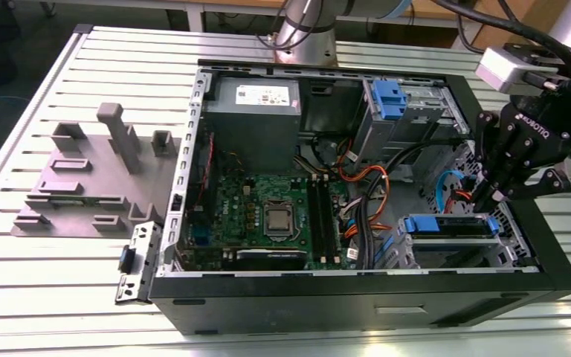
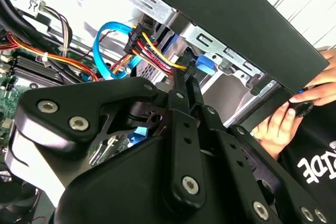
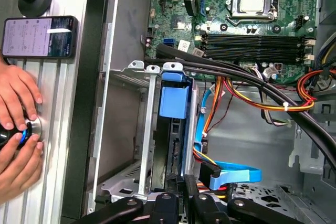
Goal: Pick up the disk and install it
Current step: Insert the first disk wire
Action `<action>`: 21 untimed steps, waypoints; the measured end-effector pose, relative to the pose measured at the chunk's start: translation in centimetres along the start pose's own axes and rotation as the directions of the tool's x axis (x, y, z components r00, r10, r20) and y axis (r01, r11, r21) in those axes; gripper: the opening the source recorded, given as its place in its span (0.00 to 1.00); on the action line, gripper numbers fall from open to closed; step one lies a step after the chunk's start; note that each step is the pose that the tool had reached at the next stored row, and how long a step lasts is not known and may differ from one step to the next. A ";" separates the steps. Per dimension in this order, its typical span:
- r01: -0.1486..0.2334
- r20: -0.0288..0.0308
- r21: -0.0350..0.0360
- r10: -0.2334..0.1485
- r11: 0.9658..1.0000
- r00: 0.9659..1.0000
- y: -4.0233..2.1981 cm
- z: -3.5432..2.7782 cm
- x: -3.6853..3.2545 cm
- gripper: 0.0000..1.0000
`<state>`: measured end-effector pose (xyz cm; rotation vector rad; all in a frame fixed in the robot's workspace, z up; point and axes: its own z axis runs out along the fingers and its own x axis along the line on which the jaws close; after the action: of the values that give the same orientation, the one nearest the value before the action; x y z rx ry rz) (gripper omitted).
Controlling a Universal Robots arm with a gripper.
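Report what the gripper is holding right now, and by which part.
Something thin, hard to make out: the gripper has its fingers closed on it at the rear end of the disk seated in the drive cage.

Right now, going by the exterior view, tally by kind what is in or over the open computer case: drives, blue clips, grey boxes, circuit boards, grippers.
disk: 1
blue clips: 3
grey metal box: 1
motherboard: 1
gripper: 1
Total: 7
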<state>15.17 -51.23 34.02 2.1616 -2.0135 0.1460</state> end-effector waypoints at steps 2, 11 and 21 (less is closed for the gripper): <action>0.001 0.024 0.002 -0.001 1.000 1.000 0.01 0.04 0.12 0.17; 0.002 0.042 0.003 -0.002 1.000 0.999 0.28 0.28 1.18 0.17; -0.002 0.070 0.004 0.002 1.000 0.998 1.05 0.49 1.72 0.17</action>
<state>14.24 -53.08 33.95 2.1964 -2.0545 0.0764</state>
